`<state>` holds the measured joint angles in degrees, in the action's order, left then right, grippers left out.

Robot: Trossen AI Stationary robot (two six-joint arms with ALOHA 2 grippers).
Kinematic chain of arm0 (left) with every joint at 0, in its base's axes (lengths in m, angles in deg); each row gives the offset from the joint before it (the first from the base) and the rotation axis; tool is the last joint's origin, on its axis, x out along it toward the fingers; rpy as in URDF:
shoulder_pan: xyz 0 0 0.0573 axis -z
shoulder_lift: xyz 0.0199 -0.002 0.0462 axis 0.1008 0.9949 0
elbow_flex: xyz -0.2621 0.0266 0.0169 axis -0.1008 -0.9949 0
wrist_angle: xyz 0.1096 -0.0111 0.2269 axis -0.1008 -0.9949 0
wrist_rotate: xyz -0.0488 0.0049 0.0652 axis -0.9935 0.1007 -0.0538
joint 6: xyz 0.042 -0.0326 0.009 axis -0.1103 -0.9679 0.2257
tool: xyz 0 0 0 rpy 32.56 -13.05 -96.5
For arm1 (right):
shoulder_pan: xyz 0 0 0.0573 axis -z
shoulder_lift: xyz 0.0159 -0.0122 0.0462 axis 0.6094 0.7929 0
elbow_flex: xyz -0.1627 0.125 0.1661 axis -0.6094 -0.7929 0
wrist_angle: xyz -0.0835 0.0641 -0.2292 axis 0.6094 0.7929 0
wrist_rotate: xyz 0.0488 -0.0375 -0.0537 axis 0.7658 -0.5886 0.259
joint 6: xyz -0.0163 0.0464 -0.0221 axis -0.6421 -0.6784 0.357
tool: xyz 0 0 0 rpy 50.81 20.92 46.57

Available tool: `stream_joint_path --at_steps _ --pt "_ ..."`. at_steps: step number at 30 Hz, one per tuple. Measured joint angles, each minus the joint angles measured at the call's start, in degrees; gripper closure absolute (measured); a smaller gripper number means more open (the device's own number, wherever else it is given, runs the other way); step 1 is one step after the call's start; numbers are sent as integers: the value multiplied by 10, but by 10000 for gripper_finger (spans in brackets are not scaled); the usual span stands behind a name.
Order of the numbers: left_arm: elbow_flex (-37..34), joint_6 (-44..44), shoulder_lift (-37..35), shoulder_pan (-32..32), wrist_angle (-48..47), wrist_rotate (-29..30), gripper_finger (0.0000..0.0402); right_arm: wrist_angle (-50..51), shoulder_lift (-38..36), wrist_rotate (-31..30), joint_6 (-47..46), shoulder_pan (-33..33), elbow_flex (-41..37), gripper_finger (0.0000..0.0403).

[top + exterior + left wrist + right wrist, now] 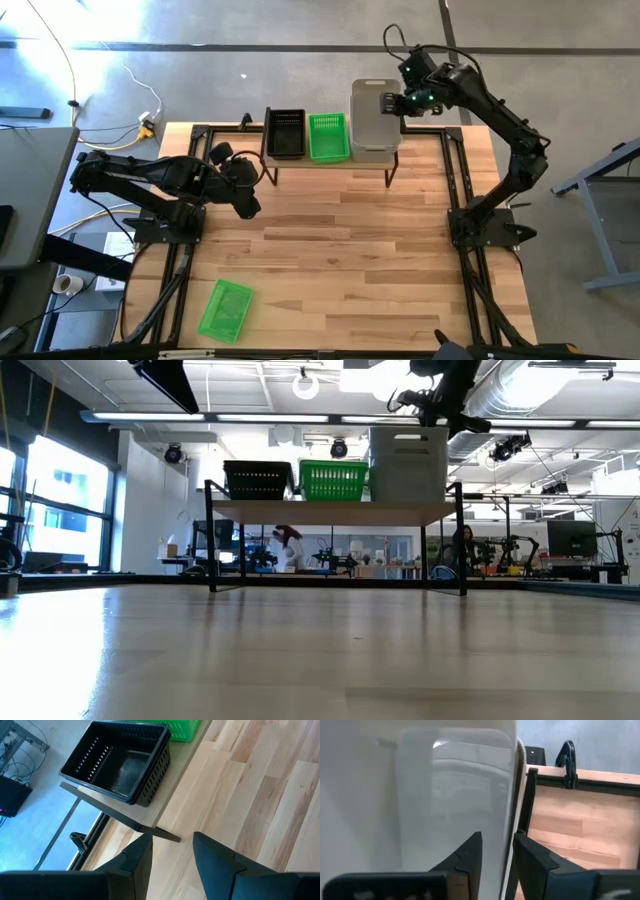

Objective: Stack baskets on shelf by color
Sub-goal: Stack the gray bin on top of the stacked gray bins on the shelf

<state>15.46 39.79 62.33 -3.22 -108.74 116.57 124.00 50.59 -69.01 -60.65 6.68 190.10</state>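
Note:
The shelf (300,163) stands at the table's far edge. On it, from left to right, are nested black baskets (285,133), a green basket (328,137) and a tall whitish-clear stack (408,465). Another green basket (225,309) lies flat on the table near its near left corner. My right gripper (392,104) is at the clear stack's right side, part open at the top clear basket (420,795). My left gripper (172,840) hovers open over the table, in front of the shelf's left end and higher than the black baskets (120,762). My right gripper straddles the top clear basket's right wall (514,820) near its rim, one finger (470,855) inside the basket and one (530,860) outside. It comes from the table's right side, slanting down. The basket sits upright over the clear stack; whether it rests on it I cannot tell.
The shelf's black legs (212,550) stand on the tabletop, with open room under its top. Black frame rails (460,190) run along the table's left and right sides. The wide middle of the tabletop (350,260) is bare wood.

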Motion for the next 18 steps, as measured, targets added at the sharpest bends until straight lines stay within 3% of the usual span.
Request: stream_joint_path --at_steps 18 --pt "0 0 0 0 0 1 270 -22 0 -36 104 7 87 304"
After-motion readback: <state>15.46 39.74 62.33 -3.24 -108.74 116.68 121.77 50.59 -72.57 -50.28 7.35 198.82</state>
